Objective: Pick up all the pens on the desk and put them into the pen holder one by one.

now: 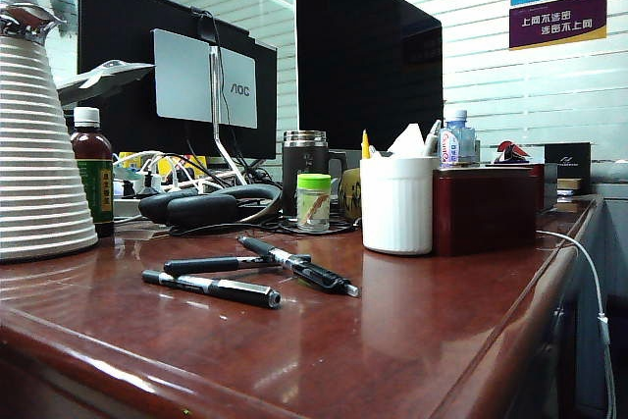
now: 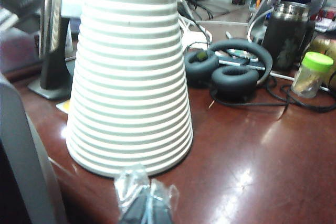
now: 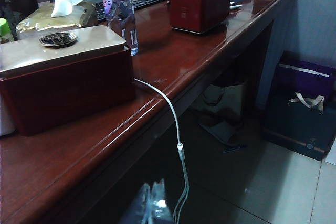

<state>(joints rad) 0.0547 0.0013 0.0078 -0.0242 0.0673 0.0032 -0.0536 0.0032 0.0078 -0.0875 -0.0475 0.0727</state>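
Three slim black pens lie close together on the reddish-brown desk (image 1: pixel 442 331) in the exterior view: one nearest the front (image 1: pixel 221 288), one behind it (image 1: pixel 218 264), and one angled to their right (image 1: pixel 299 267). The white ribbed pen holder (image 1: pixel 396 205) stands upright behind and to the right of them, with a yellow pencil sticking out. Neither arm shows in the exterior view. My left gripper (image 2: pixel 147 205) is shut and empty, low over the desk just in front of a white ribbed cone (image 2: pixel 131 72). My right gripper (image 3: pixel 153 205) is shut and empty, out past the desk's edge over the floor.
A dark red wooden box (image 1: pixel 486 208) stands against the pen holder's right side. Black headphones (image 1: pixel 206 205), a steel-topped mug (image 1: pixel 306 169) and a green-lidded jar (image 1: pixel 314 201) stand behind the pens, with two monitors at the back. A white cable (image 3: pixel 176 124) hangs off the desk edge.
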